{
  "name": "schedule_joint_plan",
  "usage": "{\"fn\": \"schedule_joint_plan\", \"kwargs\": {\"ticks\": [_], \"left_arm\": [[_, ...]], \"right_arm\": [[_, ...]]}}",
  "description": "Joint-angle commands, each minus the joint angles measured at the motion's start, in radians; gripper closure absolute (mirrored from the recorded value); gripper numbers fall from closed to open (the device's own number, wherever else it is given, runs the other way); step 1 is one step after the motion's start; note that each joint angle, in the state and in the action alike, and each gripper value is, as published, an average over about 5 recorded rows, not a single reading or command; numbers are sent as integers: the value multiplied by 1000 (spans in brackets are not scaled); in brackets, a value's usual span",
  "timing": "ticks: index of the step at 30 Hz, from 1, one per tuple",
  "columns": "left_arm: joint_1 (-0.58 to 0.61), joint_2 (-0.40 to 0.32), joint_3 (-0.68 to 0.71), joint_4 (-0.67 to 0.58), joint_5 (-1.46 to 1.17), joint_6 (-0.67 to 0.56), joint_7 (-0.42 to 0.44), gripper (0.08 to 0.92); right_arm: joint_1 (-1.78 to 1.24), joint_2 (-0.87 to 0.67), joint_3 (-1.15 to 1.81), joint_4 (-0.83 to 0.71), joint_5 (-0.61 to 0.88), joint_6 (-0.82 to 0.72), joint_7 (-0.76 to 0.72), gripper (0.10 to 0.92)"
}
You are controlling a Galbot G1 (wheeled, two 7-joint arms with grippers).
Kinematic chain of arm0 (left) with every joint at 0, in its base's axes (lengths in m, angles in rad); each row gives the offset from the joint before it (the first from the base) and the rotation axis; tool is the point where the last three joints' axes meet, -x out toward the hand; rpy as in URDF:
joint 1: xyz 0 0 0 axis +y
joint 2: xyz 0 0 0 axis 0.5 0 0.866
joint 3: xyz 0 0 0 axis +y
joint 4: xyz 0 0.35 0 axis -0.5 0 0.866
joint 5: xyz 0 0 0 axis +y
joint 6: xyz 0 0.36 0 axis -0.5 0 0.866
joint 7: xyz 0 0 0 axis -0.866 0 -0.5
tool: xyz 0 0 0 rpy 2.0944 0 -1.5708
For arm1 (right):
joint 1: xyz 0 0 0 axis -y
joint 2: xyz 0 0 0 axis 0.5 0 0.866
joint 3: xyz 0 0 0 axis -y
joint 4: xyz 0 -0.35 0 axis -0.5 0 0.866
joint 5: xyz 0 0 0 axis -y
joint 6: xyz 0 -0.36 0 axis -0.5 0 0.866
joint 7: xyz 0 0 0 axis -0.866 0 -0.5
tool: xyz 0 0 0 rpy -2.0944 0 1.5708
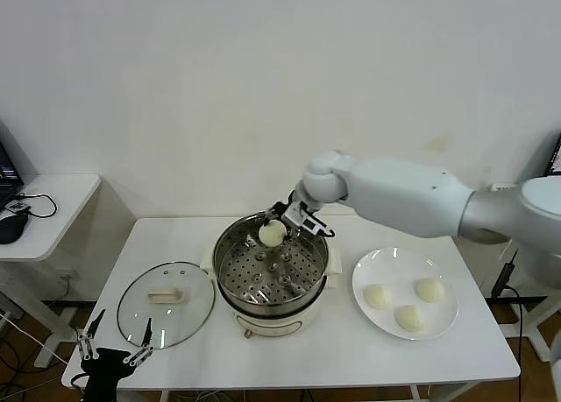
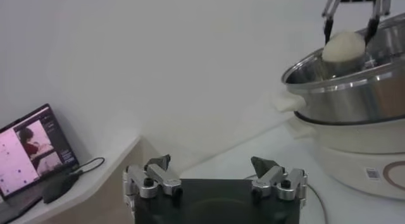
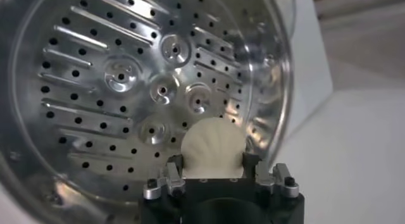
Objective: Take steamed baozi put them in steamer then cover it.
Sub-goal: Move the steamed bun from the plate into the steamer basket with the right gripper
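My right gripper (image 1: 275, 226) is shut on one cream-white baozi (image 1: 272, 233) and holds it over the far rim of the shiny steamer (image 1: 230, 264). In the right wrist view the baozi (image 3: 212, 147) sits between the gripper's fingers above the steamer's perforated floor (image 3: 126, 86), which holds nothing. Three more baozi (image 1: 378, 295) (image 1: 429, 289) (image 1: 409, 317) lie on the white plate (image 1: 368, 269) to the right. The glass cover (image 1: 166, 302) lies flat on the table left of the steamer. My left gripper (image 1: 116, 341) is open and empty at the table's front left edge.
The steamer stands on a white cooker base (image 1: 272, 321) at the table's middle. A side table (image 1: 48, 201) with a mouse and cable stands to the left, and a laptop (image 2: 31, 155) shows in the left wrist view. The wall is close behind.
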Motion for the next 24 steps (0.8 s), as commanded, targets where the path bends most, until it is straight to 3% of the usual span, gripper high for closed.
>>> {"fn": "schedule_joint_plan", "kwargs": {"ticks": [1, 8, 12, 18, 24], "left_arm": [[1, 0, -6, 1, 2, -3, -1, 177], [-2, 1, -6, 3, 2, -8, -1, 177], [-4, 2, -5, 3, 2, -8, -1, 177], [-4, 1, -3, -1, 2, -7, -1, 177], [-6, 3, -1, -3, 2, -7, 1, 177]], "right_arm": [[-40, 69, -5, -126, -162, 124, 35, 433], [-48, 79, 9, -166, -202, 156, 55, 429], [-37, 73, 13, -154, -172, 150, 55, 361], [43, 22, 3, -32, 42, 45, -26, 220], [171, -104, -12, 146, 299, -183, -139, 203]]}}
